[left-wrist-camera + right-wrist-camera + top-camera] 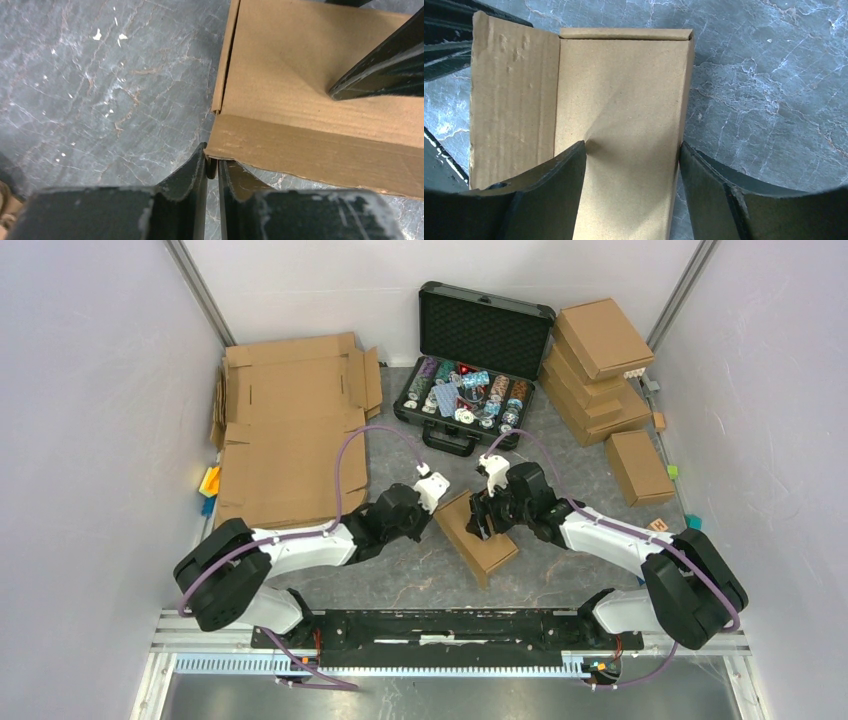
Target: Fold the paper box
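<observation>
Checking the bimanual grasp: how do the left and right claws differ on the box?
Left claw is nearly shut, seemingly pinching the paper box at a corner edge; right claw is spread wide across it. Left meets an edge only; right's finger dents the top panel. Both touch the box.

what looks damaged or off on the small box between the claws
The paper box has a dent with creases fanning across its top panel, right where a finger of the right claw presses in. The flap beside it shows small dimples.
</observation>
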